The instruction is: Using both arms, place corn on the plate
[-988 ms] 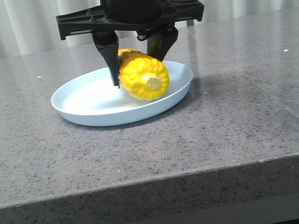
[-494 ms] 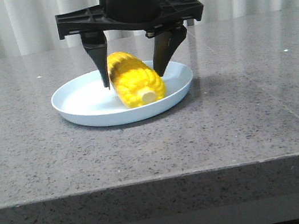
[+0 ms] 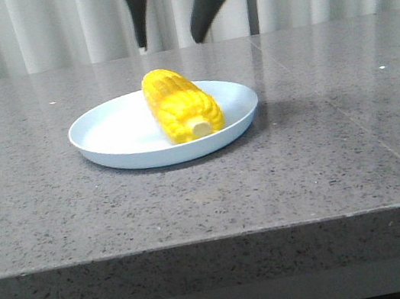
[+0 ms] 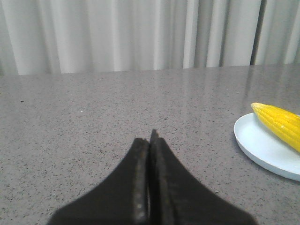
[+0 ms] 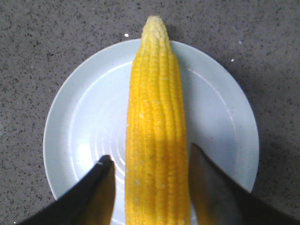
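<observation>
Right gripper (image 3: 166, 12) cut by top edge in front view; only two finger ends showed. In right wrist view, corn (image 5: 158, 136) stub end ran off bottom edge, plate (image 5: 70, 126) near rim too. In left wrist view, plate (image 4: 262, 147) and corn (image 4: 280, 123) cut by right edge; left gripper (image 4: 149, 145) base cut at bottom.

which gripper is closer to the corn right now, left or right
Right. The right gripper hangs open directly above the corn, fingers apart on either side of it. The left gripper is shut, off to the side over bare table, away from the plate.
</observation>
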`<state>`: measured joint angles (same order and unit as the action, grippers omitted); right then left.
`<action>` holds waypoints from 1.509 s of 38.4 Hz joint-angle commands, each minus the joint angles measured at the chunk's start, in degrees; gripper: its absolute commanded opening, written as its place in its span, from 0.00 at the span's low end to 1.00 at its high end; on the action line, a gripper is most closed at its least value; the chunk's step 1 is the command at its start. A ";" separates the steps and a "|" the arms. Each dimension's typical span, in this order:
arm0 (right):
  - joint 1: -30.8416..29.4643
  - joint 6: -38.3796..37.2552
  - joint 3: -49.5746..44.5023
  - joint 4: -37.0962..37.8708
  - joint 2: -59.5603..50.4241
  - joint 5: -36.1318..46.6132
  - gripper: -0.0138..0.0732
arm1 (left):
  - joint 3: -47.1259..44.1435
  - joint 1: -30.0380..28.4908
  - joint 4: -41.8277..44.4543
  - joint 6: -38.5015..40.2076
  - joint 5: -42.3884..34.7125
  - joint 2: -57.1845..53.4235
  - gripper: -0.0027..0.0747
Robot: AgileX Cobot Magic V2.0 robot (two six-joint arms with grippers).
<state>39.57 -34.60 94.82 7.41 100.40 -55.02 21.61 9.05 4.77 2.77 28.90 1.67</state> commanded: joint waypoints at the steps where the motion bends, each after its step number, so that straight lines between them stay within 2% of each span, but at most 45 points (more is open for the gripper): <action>1: -0.17 -0.06 2.08 1.41 -3.60 1.83 0.32 | 1.45 0.11 0.25 0.32 -4.33 0.64 0.01; 5: -0.17 -0.06 2.08 1.60 -3.62 1.82 0.19 | 1.45 0.11 0.25 0.32 -4.33 0.64 0.01; 11: -0.17 0.05 2.08 2.68 -3.94 1.42 0.09 | 1.45 0.11 0.25 0.32 -4.33 0.64 0.01; 18: -2.24 0.05 2.08 6.81 -6.31 -3.12 0.09 | 1.45 0.11 0.25 0.32 -4.33 0.64 0.01; 32: -15.36 5.43 -3.73 9.87 -17.73 -8.76 0.09 | 1.45 0.11 0.25 0.32 -4.33 0.64 0.01; 44: -23.38 7.35 -17.70 9.87 -29.31 -7.49 0.09 | 1.45 0.11 0.25 0.32 -4.33 0.64 0.01; 50: -23.52 7.35 -24.71 9.93 -36.19 -6.12 0.09 | 1.45 0.11 0.25 0.32 -4.33 0.64 0.01; 58: -23.52 7.35 -35.73 9.92 -47.84 2.17 0.09 | 1.45 0.11 0.25 0.32 -4.33 0.64 0.01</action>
<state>16.44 -28.02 61.57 15.44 58.26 -59.81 21.61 9.05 4.77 2.77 28.90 1.67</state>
